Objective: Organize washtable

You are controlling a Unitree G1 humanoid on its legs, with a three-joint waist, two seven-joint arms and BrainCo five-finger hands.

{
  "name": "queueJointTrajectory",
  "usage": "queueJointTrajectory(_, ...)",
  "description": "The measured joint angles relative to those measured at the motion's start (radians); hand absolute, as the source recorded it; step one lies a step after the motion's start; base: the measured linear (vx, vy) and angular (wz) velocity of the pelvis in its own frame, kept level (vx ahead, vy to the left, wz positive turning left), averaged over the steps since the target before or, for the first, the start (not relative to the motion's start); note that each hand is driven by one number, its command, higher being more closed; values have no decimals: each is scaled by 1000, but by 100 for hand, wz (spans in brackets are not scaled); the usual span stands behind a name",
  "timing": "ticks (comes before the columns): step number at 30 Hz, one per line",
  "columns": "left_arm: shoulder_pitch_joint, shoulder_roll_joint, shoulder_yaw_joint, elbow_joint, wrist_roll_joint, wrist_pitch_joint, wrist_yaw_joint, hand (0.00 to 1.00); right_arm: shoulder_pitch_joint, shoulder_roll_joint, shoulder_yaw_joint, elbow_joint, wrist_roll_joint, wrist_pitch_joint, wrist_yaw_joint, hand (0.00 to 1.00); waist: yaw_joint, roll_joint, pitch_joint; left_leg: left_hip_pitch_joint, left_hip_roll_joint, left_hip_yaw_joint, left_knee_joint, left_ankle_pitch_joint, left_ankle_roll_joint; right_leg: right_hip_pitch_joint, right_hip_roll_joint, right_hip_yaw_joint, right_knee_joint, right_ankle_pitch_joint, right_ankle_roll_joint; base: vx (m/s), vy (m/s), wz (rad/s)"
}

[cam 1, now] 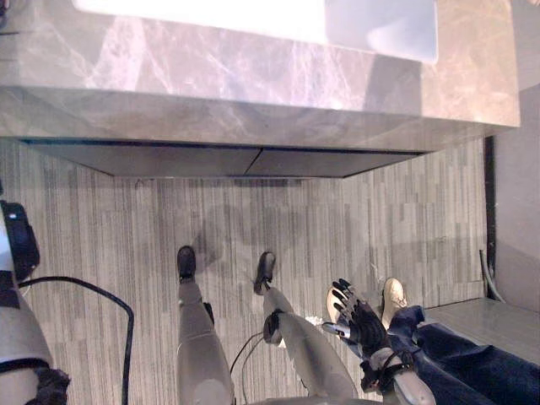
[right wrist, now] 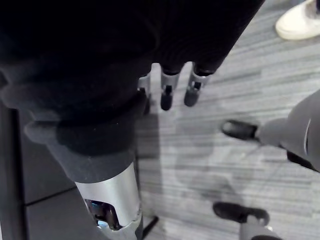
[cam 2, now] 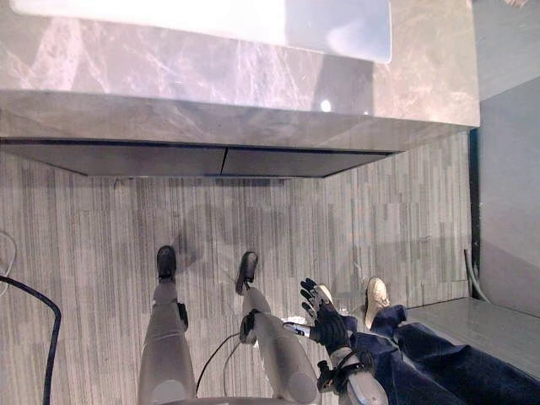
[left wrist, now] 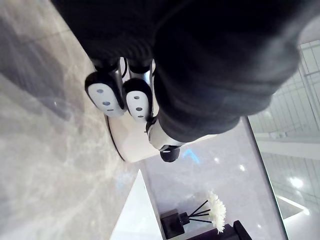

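Observation:
The marble washtable (cam 1: 253,76) runs across the top of the eye views, with a white sink (cam 1: 211,17) set in it and dark cabinet fronts (cam 1: 253,160) beneath. My right hand (cam 1: 359,316) hangs low at the lower right over the floor, fingers straight and holding nothing; its fingers (right wrist: 167,95) point down at the carpet. My left hand (left wrist: 120,95) is raised near the marble (left wrist: 45,165), fingers relaxed in front of a white rounded object (left wrist: 132,142); I cannot tell if they touch it. A dark reed diffuser with a white flower (left wrist: 200,217) stands further along.
A person's legs in blue trousers (cam 1: 472,363) and pale shoes (cam 1: 393,297) are right beside my right hand. A grey wall (cam 1: 515,219) bounds the right side. Striped carpet (cam 1: 354,219) lies between me and the cabinet.

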Motion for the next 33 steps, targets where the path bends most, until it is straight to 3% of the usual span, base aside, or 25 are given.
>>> queueJointTrajectory(2, 10, -13, -1, -12, 0, 0, 0, 100, 1, 0, -6, -1, 0, 0, -2, 0, -3, 5, -12, -20, 14, -1, 55, -34, -9, 6, 5, -20, 0, 12, -7, 53, 5, -17)
queueJointTrajectory(6, 24, -68, -16, -47, -2, -1, -1, 100, -1, 8, -12, -1, -4, 3, -1, 0, -3, 10, -19, -37, 19, 1, 135, -90, 12, 15, -3, -23, 11, 46, -44, 99, 95, -8)
queueJointTrajectory(9, 53, -93, -13, -65, -27, -1, 5, 100, -10, 30, -11, 1, -5, 8, -1, 0, -7, 14, -21, -5, 10, 0, 133, -94, 18, 48, -9, -22, 10, 62, -52, 96, 120, 9)
queueJointTrajectory(12, 173, -97, 7, -88, -79, -4, 21, 100, -86, 42, -10, 52, -7, 11, 0, 0, -25, 29, -39, 72, -22, 1, 89, -92, 20, 105, -29, -8, 1, 55, -60, 123, 117, 16)
queueJointTrajectory(13, 242, -106, 33, -111, -79, -5, 26, 100, -121, 42, -11, 92, -17, 12, 0, 0, -29, 32, -48, 113, -52, 9, 52, -82, 28, 127, -51, -2, 1, 30, -95, 111, 81, 15)
queueJointTrajectory(14, 303, -123, 57, -135, -80, -7, 32, 100, -144, 40, -16, 127, -22, 13, -1, 0, -28, 48, -57, 137, -66, 11, 28, -74, 33, 141, -61, -3, 1, 22, -105, 127, 85, 22)
queueJointTrajectory(18, 575, -228, 176, -201, -90, -9, 50, 100, -210, 40, -25, 207, -26, 29, 0, 0, -22, 120, -103, 259, -105, 24, -100, -25, 43, 204, -89, -6, 0, 8, -94, 98, 65, 13)
queueJointTrajectory(26, 964, -463, 270, -387, -119, -8, 67, 100, -239, 41, -32, 248, -62, 37, 18, 0, -19, 148, -205, 386, -156, 6, -193, -5, 57, 303, -129, -33, 0, -19, -75, 40, 63, 14)
queueJointTrajectory(30, 1078, -571, 276, -403, -119, -7, 66, 100, -268, 39, -31, 295, -71, 54, 19, 0, 1, 173, -235, 441, -181, -9, -222, -1, 64, 355, -155, -52, -1, -30, -59, 9, 68, 18)
queueJointTrajectory(33, 1122, -598, 277, -415, -119, -7, 64, 100, -278, 38, -24, 322, -74, 57, 20, 0, 4, 194, -262, 454, -192, -30, -230, 1, 67, 376, -164, -71, 0, -35, -53, 21, 62, 24)
